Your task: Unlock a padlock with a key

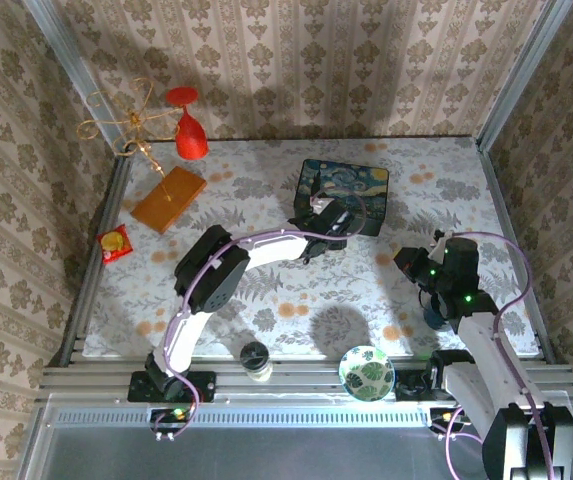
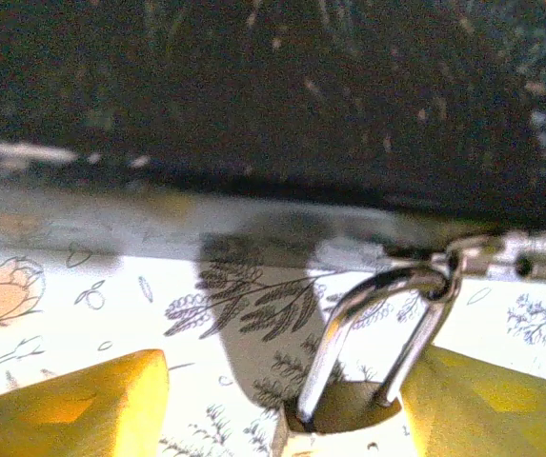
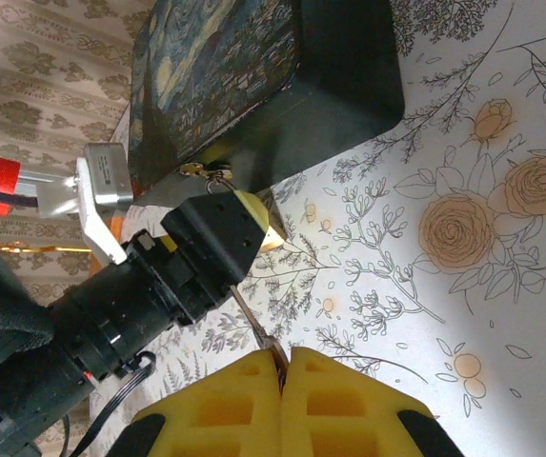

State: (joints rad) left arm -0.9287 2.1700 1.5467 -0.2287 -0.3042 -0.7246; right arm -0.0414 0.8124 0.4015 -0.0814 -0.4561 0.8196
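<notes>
The small brass padlock hangs by its silvery shackle from the clasp on the front of the dark blue starry-night box. My left gripper is open around it. The padlock body rests against the right yellow finger, and the left finger stands well clear. From above, the left gripper sits at the box's near edge. My right gripper is shut on the slim key. The key's shaft sticks out towards the black body of the left gripper.
A red goblet and a gold wire ornament stand at the back left. A wooden block and a red packet lie on the left. A dark-lidded cup and a green patterned bowl sit at the near edge.
</notes>
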